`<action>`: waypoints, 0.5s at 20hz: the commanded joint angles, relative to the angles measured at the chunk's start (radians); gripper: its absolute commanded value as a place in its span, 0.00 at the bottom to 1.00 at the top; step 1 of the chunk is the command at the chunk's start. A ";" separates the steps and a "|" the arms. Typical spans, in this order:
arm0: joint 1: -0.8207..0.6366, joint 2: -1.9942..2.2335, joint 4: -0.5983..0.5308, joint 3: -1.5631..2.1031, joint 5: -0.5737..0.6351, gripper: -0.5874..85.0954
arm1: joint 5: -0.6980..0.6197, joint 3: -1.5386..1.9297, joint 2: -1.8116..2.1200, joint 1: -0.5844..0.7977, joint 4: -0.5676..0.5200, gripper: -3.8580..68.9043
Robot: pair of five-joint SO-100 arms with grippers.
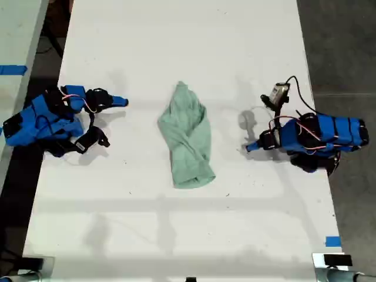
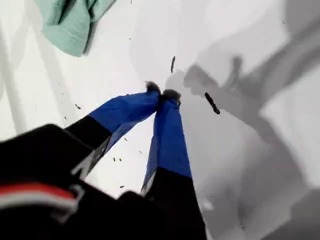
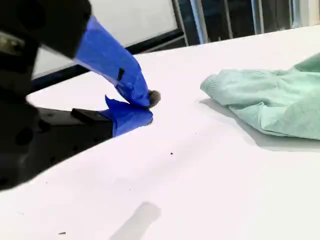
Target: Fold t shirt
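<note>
Exterior view: the shirt [image 1: 187, 138] lies bunched mid-frame on the white counter [image 1: 176, 235], one arm at the left edge, one at the right, both well apart from it. It looks light, limp and wrinkled; I judge a hem corner the best hold.

First wrist view: my first end effector [image 2: 162, 93] is closed on nothing; the shirt [image 2: 67, 22] sits upper left, apart.

Second wrist view: my second end effector [image 3: 145, 106] is closed, empty; the shirt [image 3: 265, 102] lies right, apart.

A long white table [image 1: 176, 235] stands on dark floor [image 1: 341, 47], with blue tape [image 1: 333, 241] at its edge.
</note>
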 commanded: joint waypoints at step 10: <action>0.077 -0.196 -0.028 -0.061 -0.084 0.00 | 0.075 -0.023 -0.067 0.006 0.031 0.07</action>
